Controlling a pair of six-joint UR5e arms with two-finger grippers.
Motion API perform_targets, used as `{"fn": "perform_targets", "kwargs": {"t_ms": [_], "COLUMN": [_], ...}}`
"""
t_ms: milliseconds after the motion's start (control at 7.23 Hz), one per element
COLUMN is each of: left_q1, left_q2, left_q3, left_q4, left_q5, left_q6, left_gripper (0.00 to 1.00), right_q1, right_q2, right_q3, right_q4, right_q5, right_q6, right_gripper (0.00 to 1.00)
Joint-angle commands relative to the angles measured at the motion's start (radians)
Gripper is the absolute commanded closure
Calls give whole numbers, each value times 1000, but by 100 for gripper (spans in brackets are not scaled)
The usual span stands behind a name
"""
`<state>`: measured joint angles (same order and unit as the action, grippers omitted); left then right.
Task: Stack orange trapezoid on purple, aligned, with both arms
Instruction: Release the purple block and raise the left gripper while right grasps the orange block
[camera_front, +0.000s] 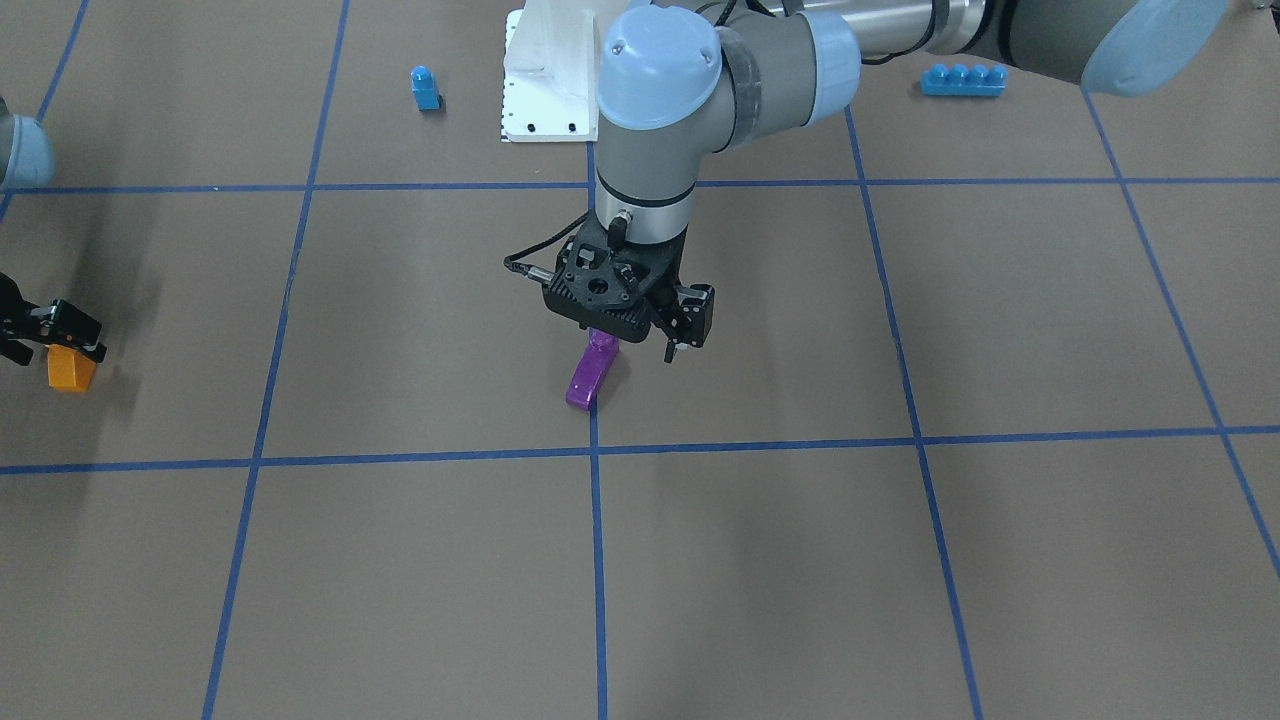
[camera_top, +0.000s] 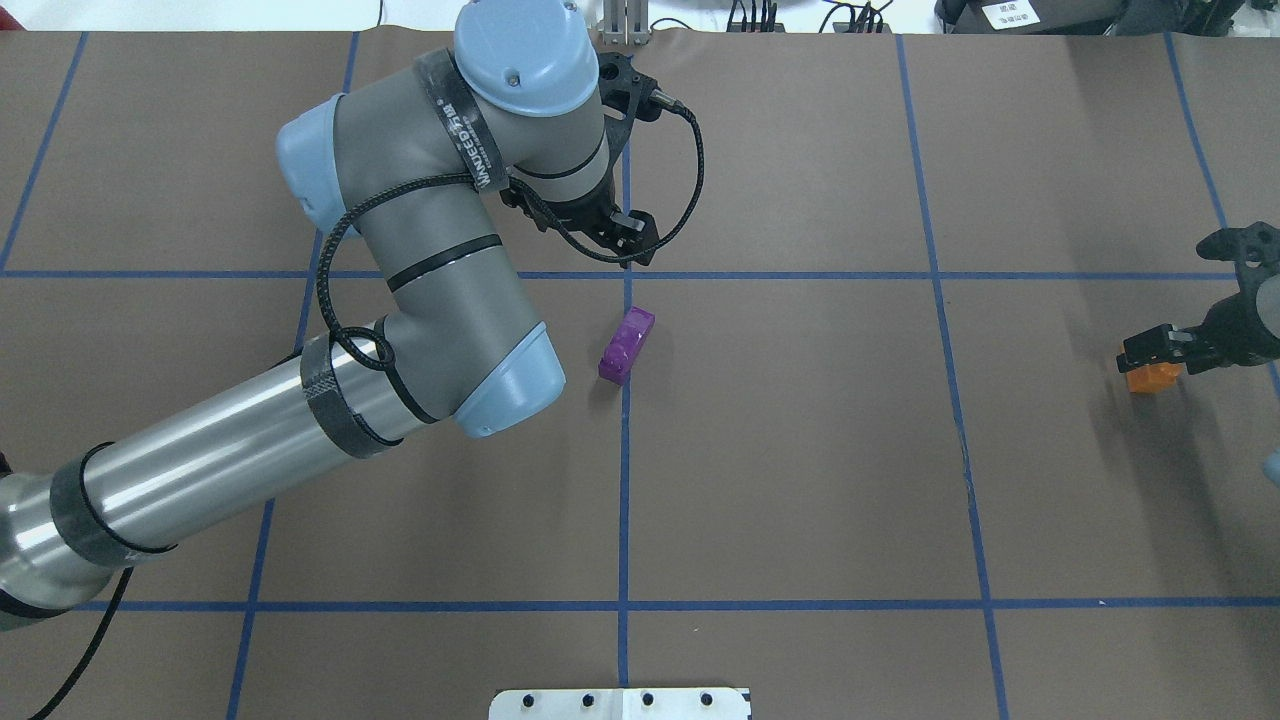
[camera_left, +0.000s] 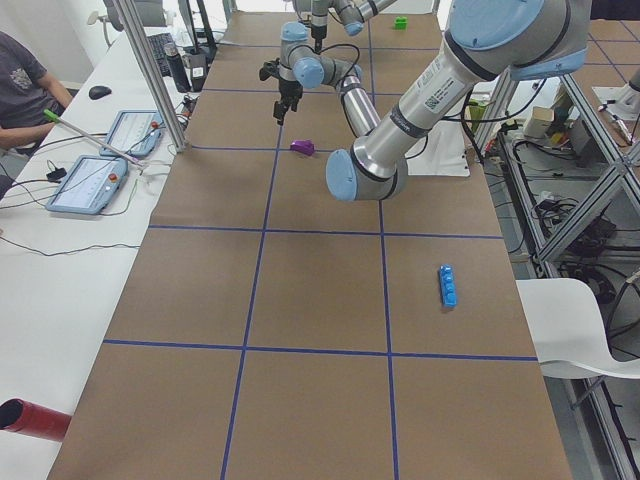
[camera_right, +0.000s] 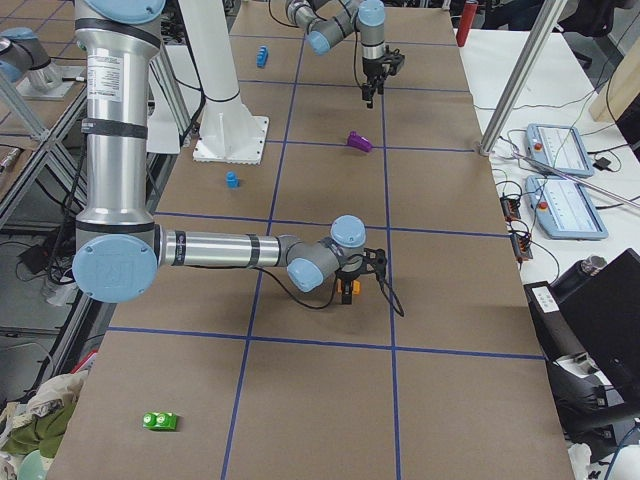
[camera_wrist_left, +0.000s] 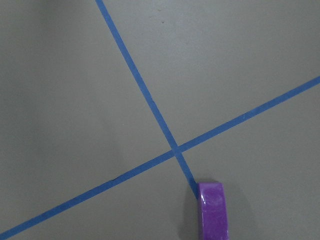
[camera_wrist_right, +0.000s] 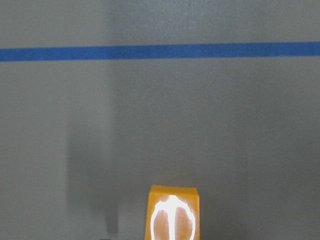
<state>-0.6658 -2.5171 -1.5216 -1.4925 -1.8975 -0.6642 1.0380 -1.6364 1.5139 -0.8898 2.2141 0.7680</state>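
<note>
2 jaws: right at orange trapezoid (camera_front: 70, 370), left near purple (camera_front: 588, 380).

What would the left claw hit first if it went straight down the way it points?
Probably the bare table near the purple brick. The left claw hangs beyond one end of it, but depth is unclear and it could land on the brick.
</note>
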Motion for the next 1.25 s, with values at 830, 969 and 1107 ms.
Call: {"fn": "perform_targets", "kwargs": {"t_ms": [830, 969, 1107], "left_q1": [-5, -30, -75], "left_q2": [82, 113, 167], "left_q3": [-83, -107, -135], "left_q4": [-5, 1, 1], "left_q5": [-3, -12, -55], "left_q6": [3, 41, 87], "left_gripper": [0, 0, 0], "right_q1": [10, 10, 8], "right_q2": [100, 207, 298], "right_q3": [306, 342, 330], "right_q4": [-533, -686, -742], "right_q5": [1, -2, -2], "right_q6": [7, 8, 45], "right_gripper": [100, 100, 100]}}
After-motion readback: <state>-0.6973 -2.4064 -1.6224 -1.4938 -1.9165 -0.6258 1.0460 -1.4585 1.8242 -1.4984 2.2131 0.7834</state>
